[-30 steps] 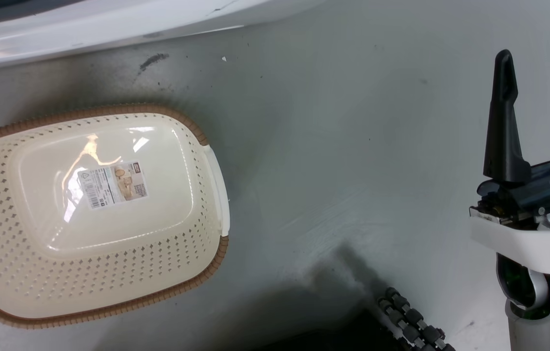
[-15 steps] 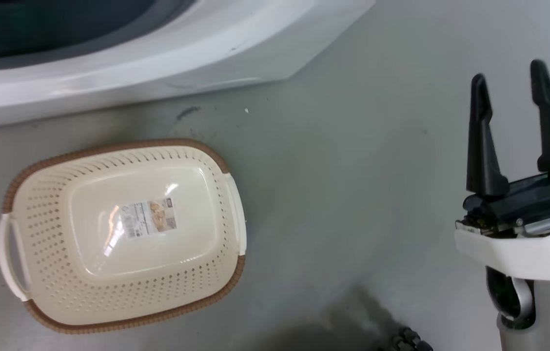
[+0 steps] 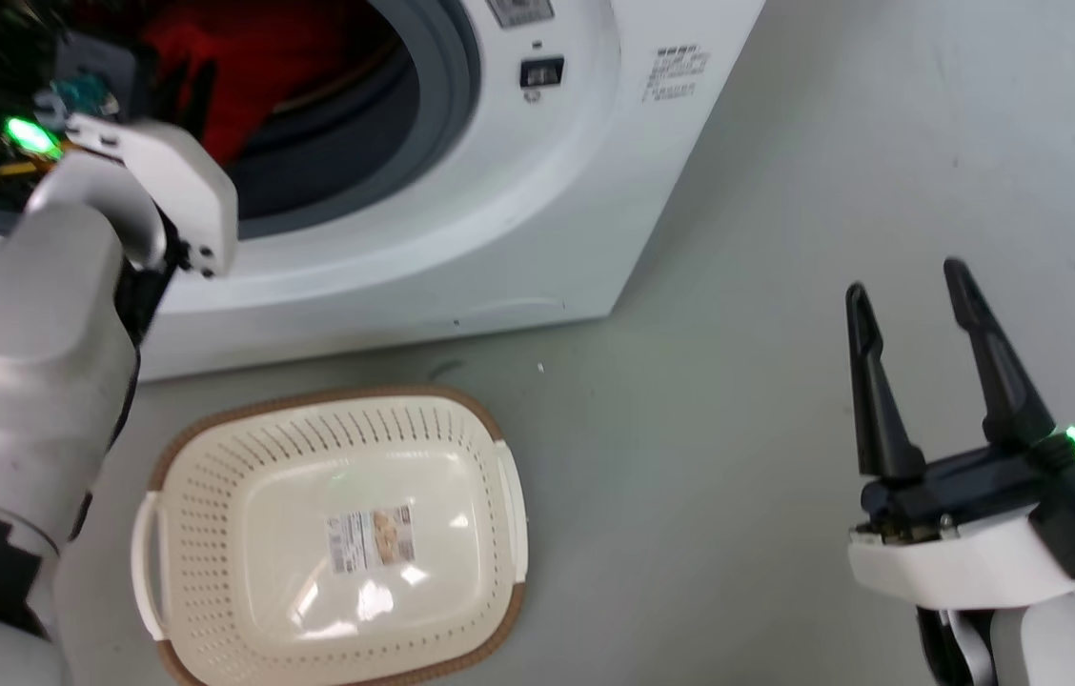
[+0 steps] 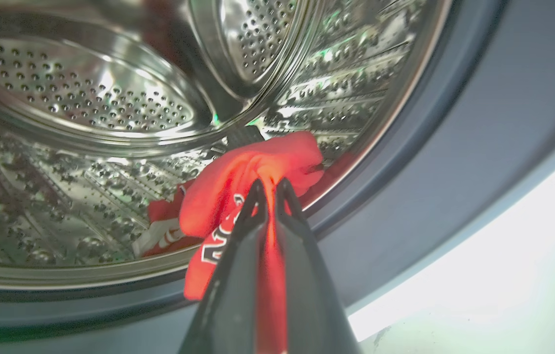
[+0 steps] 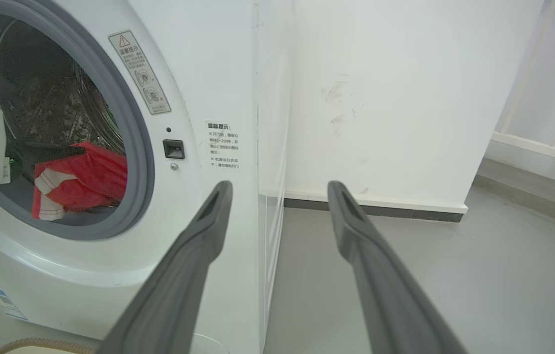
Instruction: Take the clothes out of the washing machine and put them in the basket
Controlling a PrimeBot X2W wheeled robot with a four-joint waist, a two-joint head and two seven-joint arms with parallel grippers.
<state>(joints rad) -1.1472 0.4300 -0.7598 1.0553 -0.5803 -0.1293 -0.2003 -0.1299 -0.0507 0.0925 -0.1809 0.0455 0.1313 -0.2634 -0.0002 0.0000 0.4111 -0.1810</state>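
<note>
Your left claw [image 4: 267, 189] was clamped on the red clothes [image 4: 213, 196] at the washing machine's [image 3: 537, 219] drum mouth. The basket [image 3: 204, 476] waited below and behind that claw, while your right claw [image 3: 907, 281] stood spread open, well apart.
</note>
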